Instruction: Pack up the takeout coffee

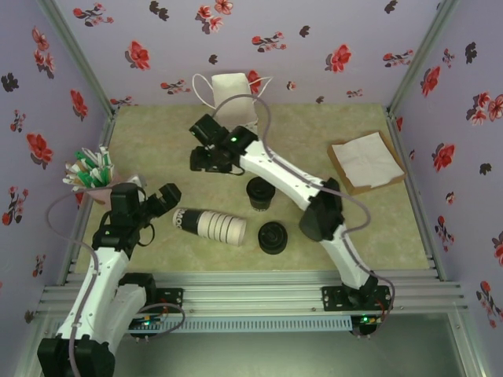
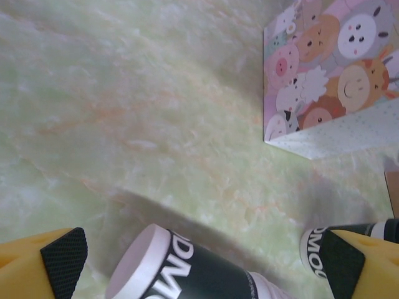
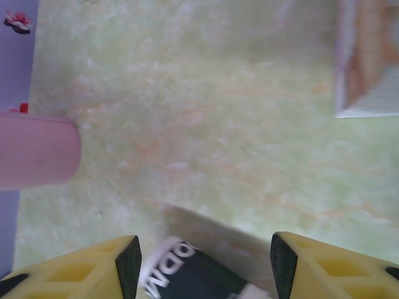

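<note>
The takeout coffee [image 1: 259, 193] stands mid-table, its black lid facing up, apart from both grippers. My left gripper [image 1: 157, 206] is open beside the base end of a stack of cream cups [image 1: 211, 225] that lies on its side. In the left wrist view, the left gripper [image 2: 202, 261] has this stack [image 2: 168, 274] between its wide-apart fingers, untouched. Another black-banded cup end [image 2: 313, 249] peeks past the right finger. My right gripper [image 1: 203, 161] hovers in front of the white bag [image 1: 232, 98]. In its wrist view, the right gripper [image 3: 202, 255] is open and empty, with the stack's base [image 3: 181, 277] on the table beyond.
Loose black lids [image 1: 273, 236] lie in front of the coffee. A brown sheet with a white napkin [image 1: 365, 162] sits at the right. A pink holder of stirrers [image 1: 90, 177] stands by the left wall. The bag's cartoon-printed side [image 2: 324, 68] shows in the left wrist view.
</note>
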Controlling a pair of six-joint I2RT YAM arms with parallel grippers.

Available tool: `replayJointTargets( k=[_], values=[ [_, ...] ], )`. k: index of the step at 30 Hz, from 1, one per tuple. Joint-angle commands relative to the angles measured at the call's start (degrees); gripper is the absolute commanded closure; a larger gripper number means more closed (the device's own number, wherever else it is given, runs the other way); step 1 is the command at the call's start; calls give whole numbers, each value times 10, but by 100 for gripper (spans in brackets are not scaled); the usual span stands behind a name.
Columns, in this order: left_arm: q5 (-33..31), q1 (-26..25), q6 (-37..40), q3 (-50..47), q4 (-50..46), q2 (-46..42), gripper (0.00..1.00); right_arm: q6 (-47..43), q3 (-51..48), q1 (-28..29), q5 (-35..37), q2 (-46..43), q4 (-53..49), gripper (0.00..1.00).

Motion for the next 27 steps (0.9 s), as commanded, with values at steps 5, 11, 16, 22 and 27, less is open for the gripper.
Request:
replayJointTargets(
  k=[5,11,16,22,27],
  values=[
    [-9,-5,13,2,-48,-5,1,-23,-433,31,-4,-322,200,29],
    [-8,-21,-4,-20,-54,2,1,82,-671,97,-43,-466,318,25],
    [-8,-28,-9,-33,-29,38,1,140,-732,139,-43,-463,376,24],
    [-8,-30,-10,-49,2,64,1,195,-762,163,-64,-419,454,23],
    [0,-34,-13,-57,32,97,1,221,-753,168,-91,-359,528,24]
  ],
)
